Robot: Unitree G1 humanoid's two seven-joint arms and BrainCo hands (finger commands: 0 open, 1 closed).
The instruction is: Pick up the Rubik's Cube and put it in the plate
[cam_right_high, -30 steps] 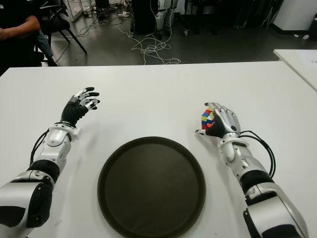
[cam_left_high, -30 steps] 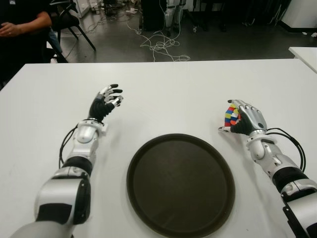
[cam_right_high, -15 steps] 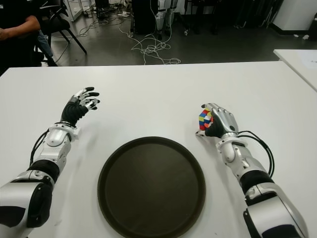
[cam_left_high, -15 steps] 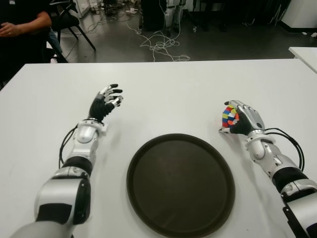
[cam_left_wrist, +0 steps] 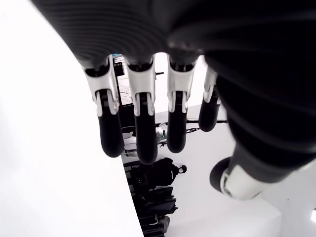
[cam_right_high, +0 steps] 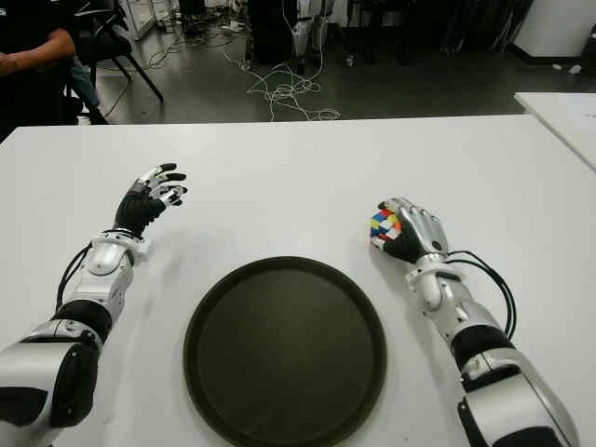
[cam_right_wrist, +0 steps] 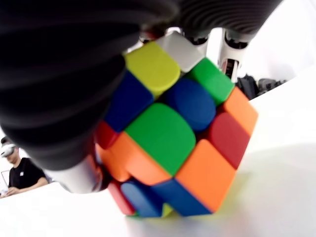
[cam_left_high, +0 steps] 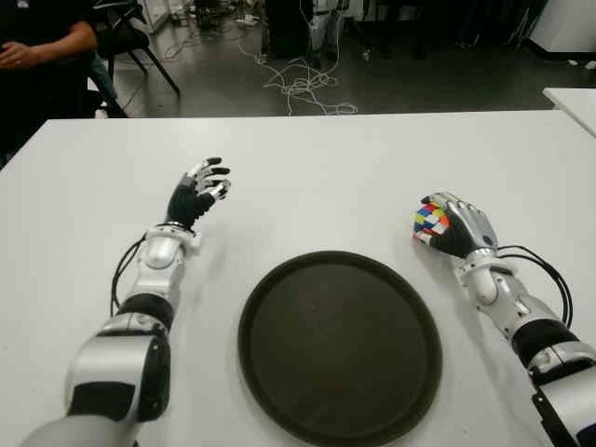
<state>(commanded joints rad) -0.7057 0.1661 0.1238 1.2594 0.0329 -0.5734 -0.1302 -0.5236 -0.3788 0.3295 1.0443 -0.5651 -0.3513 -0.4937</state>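
One Rubik's Cube (cam_left_high: 429,222), its small squares showing blue, yellow, red, white, green and orange, sits in the grip of the right hand (cam_left_high: 453,226) on the right side of a white table (cam_left_high: 326,177). The fingers (cam_left_high: 459,209) of that hand curl over the top of the cube, with the dark palm pressed against its side. In the right wrist view the cube (cam_right_wrist: 170,131) is tilted, one lower corner touching or nearly touching the table surface (cam_right_wrist: 276,197), with fingers (cam_right_wrist: 233,39) reaching over its far edge.

Just beside the cube, toward the robot and toward the middle of the table, lies a round dark plate (cam_left_high: 340,346) with a raised rim. The cube is outside the plate, near its far right edge, and does not overlap it.

On the other side of the plate, well apart from the cube, the left hand (cam_left_high: 197,192) shows above the table with its fingers spread and relaxed, holding nothing. The left wrist view shows those fingers (cam_left_wrist: 140,127) hanging loosely apart with the white table and the room beyond behind them.

Beyond the far edge of the table is a dark floor with a tangle of white cables (cam_left_high: 300,86). At the far left corner a person (cam_left_high: 42,56) in dark clothing is partly visible, beside a chair (cam_left_high: 130,37).
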